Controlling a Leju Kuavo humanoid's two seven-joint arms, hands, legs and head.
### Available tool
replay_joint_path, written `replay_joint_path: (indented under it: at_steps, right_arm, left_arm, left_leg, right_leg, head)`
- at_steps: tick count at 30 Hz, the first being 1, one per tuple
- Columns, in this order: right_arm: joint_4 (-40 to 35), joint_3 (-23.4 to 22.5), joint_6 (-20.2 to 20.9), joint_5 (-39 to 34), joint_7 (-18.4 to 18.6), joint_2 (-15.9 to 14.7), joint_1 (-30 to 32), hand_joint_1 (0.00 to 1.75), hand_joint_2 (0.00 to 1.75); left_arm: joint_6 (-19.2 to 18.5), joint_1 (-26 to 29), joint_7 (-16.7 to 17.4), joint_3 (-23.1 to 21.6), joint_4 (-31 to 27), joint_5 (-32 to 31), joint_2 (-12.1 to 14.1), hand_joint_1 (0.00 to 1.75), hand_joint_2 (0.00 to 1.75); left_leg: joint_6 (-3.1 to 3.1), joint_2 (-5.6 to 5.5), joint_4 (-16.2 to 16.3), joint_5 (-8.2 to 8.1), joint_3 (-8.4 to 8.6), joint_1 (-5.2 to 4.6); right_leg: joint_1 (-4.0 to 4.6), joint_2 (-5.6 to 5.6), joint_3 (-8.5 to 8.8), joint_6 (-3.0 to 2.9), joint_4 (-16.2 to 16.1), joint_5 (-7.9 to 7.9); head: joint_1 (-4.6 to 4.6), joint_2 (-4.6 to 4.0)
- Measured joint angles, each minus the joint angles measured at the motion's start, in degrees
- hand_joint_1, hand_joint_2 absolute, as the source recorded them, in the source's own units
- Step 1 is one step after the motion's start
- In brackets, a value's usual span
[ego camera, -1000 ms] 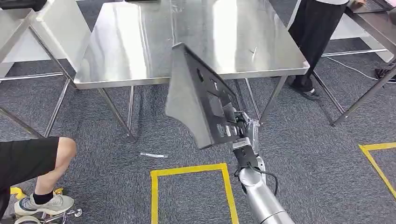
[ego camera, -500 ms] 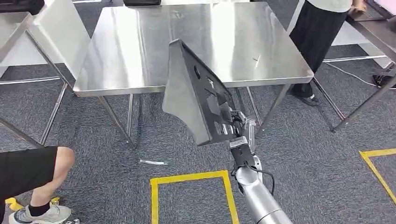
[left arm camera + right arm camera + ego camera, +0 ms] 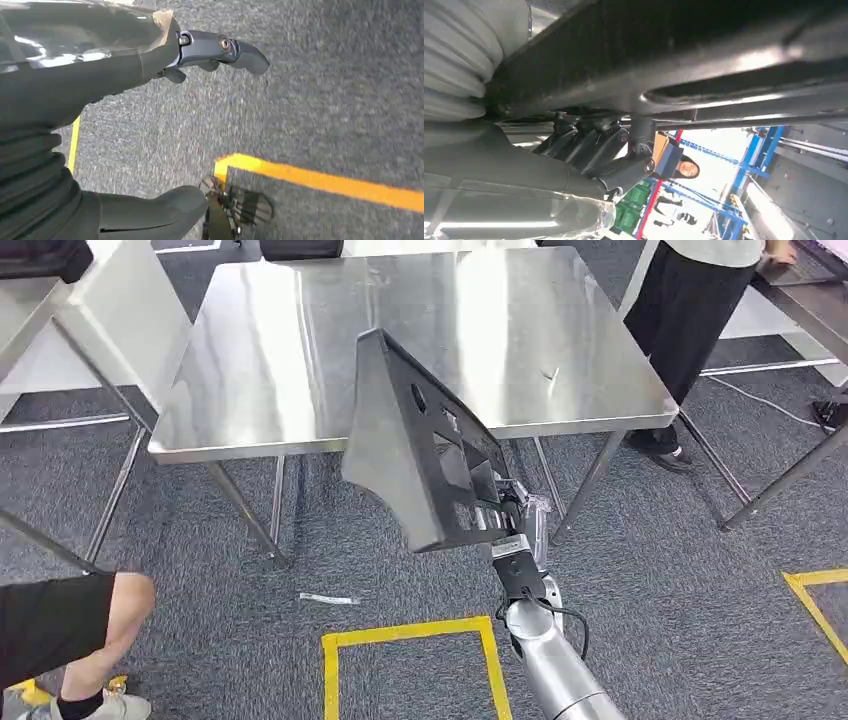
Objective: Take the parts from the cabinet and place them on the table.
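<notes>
The right hand [image 3: 508, 508] grips the lower end of a black panel [image 3: 420, 450], which rises tilted toward eleven o'clock from it, over the near edge of the steel bench [image 3: 300, 340]. The left hand [image 3: 150, 60] hangs above carpet, fingers apart, holding nothing.

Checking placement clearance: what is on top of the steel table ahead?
The steel table looks bare apart from one small pale scrap. The black part, held by the right hand, hides a patch near its front edge.

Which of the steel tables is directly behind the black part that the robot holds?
The middle table, the one whose whole top shows; the black part in the right hand overlaps its front edge.
</notes>
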Motion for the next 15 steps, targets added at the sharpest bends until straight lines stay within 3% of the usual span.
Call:
replay_joint_path:
  at_steps: [1,4,5,6,7,9,10,11,13,15]
  right_arm:
    - [-0.28,-0.02,-0.02,0.11,0.00,0.00,-0.02,1.75,1.75]
    - [-0.50,-0.04,-0.02,0.20,0.02,-0.07,0.61,1.75,1.75]
    - [-0.52,-0.07,0.00,0.22,0.04,-0.13,0.96,1.75,1.75]
    - [-0.57,-0.09,0.07,0.33,0.07,-0.13,1.25,1.75,1.75]
    - [-0.72,-0.09,0.20,0.52,0.11,-0.13,1.45,1.75,1.75]
    - [-1.07,-0.09,0.44,0.81,0.24,-0.11,1.48,1.75,1.75]
    - [-1.16,-0.09,0.44,0.85,0.26,-0.11,1.45,1.75,1.75]
    - [-1.29,-0.11,0.44,0.87,0.28,-0.11,1.32,1.75,1.75]
    - [-1.55,-0.07,0.46,0.90,0.42,-0.09,1.44,1.75,1.75]
    - [-1.86,-0.09,0.46,0.90,0.44,-0.15,1.54,1.75,1.75]
  left_arm:
    - [-0.11,-0.17,0.04,-0.04,0.00,-0.04,-0.02,0.00,1.75]
    - [-0.50,-0.12,0.24,-0.31,0.00,-0.07,0.20,0.00,1.75]
    - [-0.52,-0.05,0.31,-0.31,0.04,-0.02,0.22,0.00,1.75]
    - [-0.50,-0.02,0.31,-0.31,0.09,0.04,0.26,0.00,1.75]
    - [-0.46,-0.02,0.13,-0.31,0.11,0.13,0.28,0.00,1.75]
    - [-0.22,-0.04,-0.29,-0.31,0.15,0.44,0.35,0.00,1.75]
    - [-0.17,-0.08,-0.33,-0.31,0.17,0.46,0.46,0.00,1.75]
    - [-0.17,-0.19,-0.37,-0.33,0.20,0.46,0.46,0.00,1.75]
    - [-0.09,0.03,-0.39,-0.33,0.24,0.48,0.46,0.00,1.75]
    - [-0.11,0.09,-0.42,-0.33,0.26,0.50,0.35,0.00,1.75]
  left_leg:
    - [-0.27,0.09,3.16,-0.74,-1.63,0.03]
    - [-0.93,0.12,14.94,-5.64,-9.63,0.23]
    - [-0.99,0.13,15.84,-5.62,-11.02,0.25]
    - [-0.91,0.16,14.53,-4.12,-11.23,0.26]
    - [-0.78,0.17,10.93,-1.19,-10.15,0.26]
    - [-0.10,0.21,0.53,5.46,-5.84,0.23]
    - [0.27,0.22,-1.01,4.34,-5.11,-0.12]
    - [0.62,0.16,-1.12,2.22,-5.08,-0.22]
    - [1.63,0.17,-1.79,3.18,-4.64,-0.39]
    - [2.29,0.24,-2.18,3.42,-2.44,0.06]
  right_leg:
    - [0.01,-0.04,0.38,-0.41,0.00,-0.27]
    - [0.23,0.00,1.04,-1.13,0.02,-1.13]
    - [0.24,0.04,1.32,-1.07,0.02,-1.49]
    - [0.25,0.13,1.68,-0.99,0.03,-1.80]
    - [0.25,0.20,2.20,-0.88,0.02,-2.16]
    - [0.24,0.26,3.34,-0.56,-0.02,-3.01]
    - [0.58,0.30,3.93,-0.21,0.09,-3.37]
    - [0.73,0.43,3.56,0.20,-0.08,-3.67]
    - [0.81,0.41,4.10,1.18,0.33,-3.47]
    - [0.85,0.23,4.20,1.55,1.34,-4.43]
  head:
    - [-0.20,-0.02]
    - [-0.15,-0.02]
    - [-0.13,-0.02]
    - [-0.15,-0.02]
    - [-0.13,-0.02]
    - [-0.13,0.00]
    - [-0.07,-0.02]
    - [-0.15,0.00]
    - [-0.18,0.00]
    - [-0.09,0.00]
